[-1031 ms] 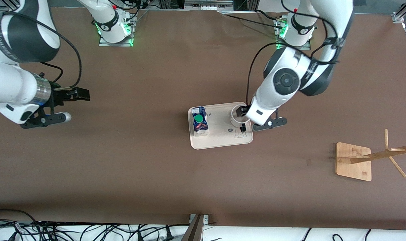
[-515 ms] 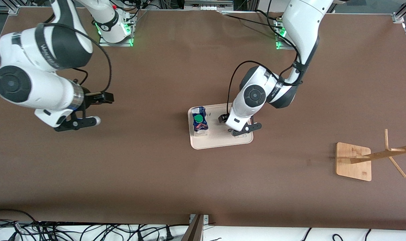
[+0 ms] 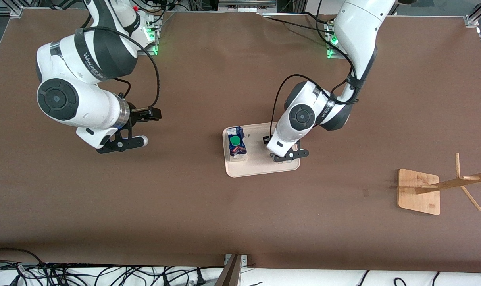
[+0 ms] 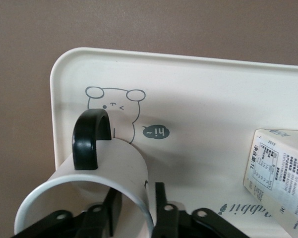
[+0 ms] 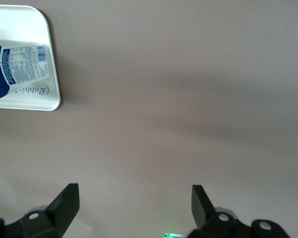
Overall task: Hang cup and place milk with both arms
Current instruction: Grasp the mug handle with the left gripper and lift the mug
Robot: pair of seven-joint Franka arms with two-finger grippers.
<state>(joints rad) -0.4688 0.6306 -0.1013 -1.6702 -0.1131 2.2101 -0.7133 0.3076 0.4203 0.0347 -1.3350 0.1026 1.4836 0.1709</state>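
The white cup (image 4: 106,168) with a black loop handle (image 4: 90,138) stands on a cream tray (image 4: 198,99); in the front view the left arm hides it. My left gripper (image 4: 137,198) is open, with one finger inside the cup and one outside its wall; in the front view it (image 3: 269,147) is low over the tray (image 3: 260,169). The milk (image 3: 237,145), blue-topped with a green cap, stands on the tray's end toward the right arm and shows in both wrist views (image 4: 280,173) (image 5: 17,67). My right gripper (image 3: 147,114) is open and empty over bare table.
A wooden rack (image 3: 419,190) with slanted pegs stands toward the left arm's end of the table, nearer to the front camera than the tray. A bear drawing (image 4: 114,101) is printed on the tray. Cables lie along the table's front edge.
My left gripper has moved down and across onto the cup, its fingers now straddling the wall. My right arm has swung toward the tray.
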